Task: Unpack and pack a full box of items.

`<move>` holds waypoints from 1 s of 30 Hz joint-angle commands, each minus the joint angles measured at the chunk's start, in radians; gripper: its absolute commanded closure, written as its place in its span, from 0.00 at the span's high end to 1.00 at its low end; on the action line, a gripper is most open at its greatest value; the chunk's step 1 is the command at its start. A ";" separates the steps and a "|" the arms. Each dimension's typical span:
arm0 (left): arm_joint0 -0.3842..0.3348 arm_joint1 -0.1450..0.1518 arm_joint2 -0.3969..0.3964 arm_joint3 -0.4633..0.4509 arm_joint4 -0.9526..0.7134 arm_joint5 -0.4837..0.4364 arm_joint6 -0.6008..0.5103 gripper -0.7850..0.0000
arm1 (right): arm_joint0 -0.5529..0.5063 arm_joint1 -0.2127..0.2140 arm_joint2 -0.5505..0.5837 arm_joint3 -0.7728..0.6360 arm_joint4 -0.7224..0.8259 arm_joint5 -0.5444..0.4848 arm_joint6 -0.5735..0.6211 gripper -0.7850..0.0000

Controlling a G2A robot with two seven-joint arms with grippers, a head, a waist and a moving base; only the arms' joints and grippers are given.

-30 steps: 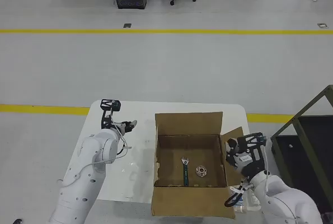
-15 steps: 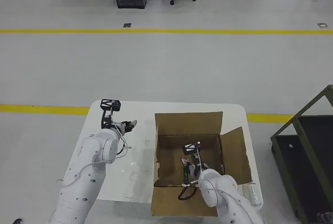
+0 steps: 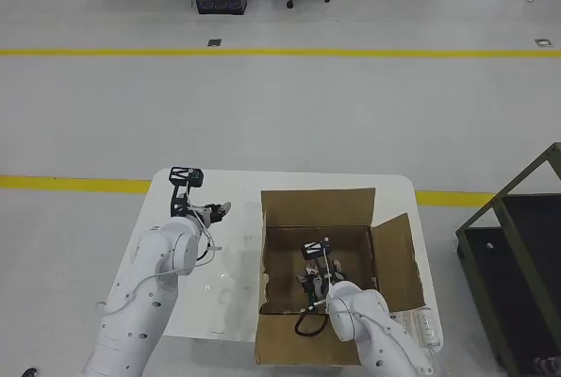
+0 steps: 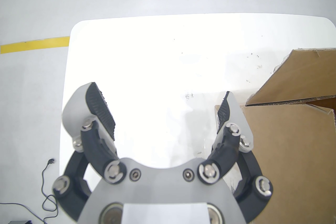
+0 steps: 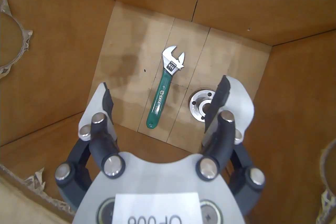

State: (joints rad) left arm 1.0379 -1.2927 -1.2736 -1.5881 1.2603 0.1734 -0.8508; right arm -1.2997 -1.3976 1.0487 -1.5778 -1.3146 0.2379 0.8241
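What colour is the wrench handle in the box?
Green, with a bare metal head; the adjustable wrench shows best in the right wrist view.

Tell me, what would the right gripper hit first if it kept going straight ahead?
Probably the green-handled metal wrench, lying on the floor of the brown cardboard box, centred ahead of the open right gripper. The round silver metal ring sits off to one side. Depth is unclear.

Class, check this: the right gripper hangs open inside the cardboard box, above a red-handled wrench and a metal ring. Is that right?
No: the wrench handle is green, not red, as the right wrist view shows. Otherwise correct: the right gripper hangs open inside the cardboard box, above the wrench and metal ring.
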 commanded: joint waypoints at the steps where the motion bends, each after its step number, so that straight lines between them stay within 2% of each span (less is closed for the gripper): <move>1: 0.000 0.000 0.000 0.000 0.000 0.000 0.000 1.00 | 0.000 0.000 0.000 0.000 0.000 0.000 0.000 0.97; 7: 0.000 0.000 0.000 0.000 0.000 0.000 0.000 1.00 | 0.026 -0.009 -0.018 0.067 0.028 -0.003 -0.029 1.00; 13: 0.000 0.000 0.000 0.000 0.000 0.000 0.000 1.00 | 0.094 -0.032 -0.078 0.164 0.028 0.038 0.006 1.00; 14: 0.000 0.000 0.000 0.000 0.000 0.000 0.000 1.00 | 0.104 -0.035 -0.084 0.184 0.030 0.045 0.011 0.79; 15: 0.000 0.000 0.000 0.000 0.000 0.000 0.000 1.00 | 0.115 -0.039 -0.093 0.204 0.030 0.051 0.018 0.69; 16: 0.000 0.000 0.000 0.000 0.000 0.000 0.000 1.00 | 0.124 -0.042 -0.099 0.221 0.035 0.055 0.020 0.67; 18: 0.000 0.000 0.000 0.000 0.000 0.000 0.000 1.00 | 0.140 -0.049 -0.107 0.252 0.050 0.061 0.025 0.76; 19: 0.000 0.000 0.000 0.000 0.000 0.000 0.000 1.00 | 0.146 -0.051 -0.109 0.266 0.055 0.062 0.020 0.66; 22: 0.000 0.000 0.000 0.000 0.000 0.000 0.000 1.00 | 0.160 -0.058 -0.115 0.300 0.066 0.062 0.007 0.63; 25: 0.000 0.000 0.000 0.000 0.000 0.000 0.000 1.00 | 0.171 -0.063 -0.119 0.323 0.074 0.063 -0.002 0.50; 30: 0.000 0.000 0.000 0.000 0.000 0.000 0.000 1.00 | 0.183 -0.070 -0.124 0.357 0.084 0.067 -0.006 0.49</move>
State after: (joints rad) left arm 1.0379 -1.2927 -1.2736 -1.5881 1.2603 0.1734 -0.8508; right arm -1.1185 -1.4671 0.9252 -1.2248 -1.2320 0.3041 0.8183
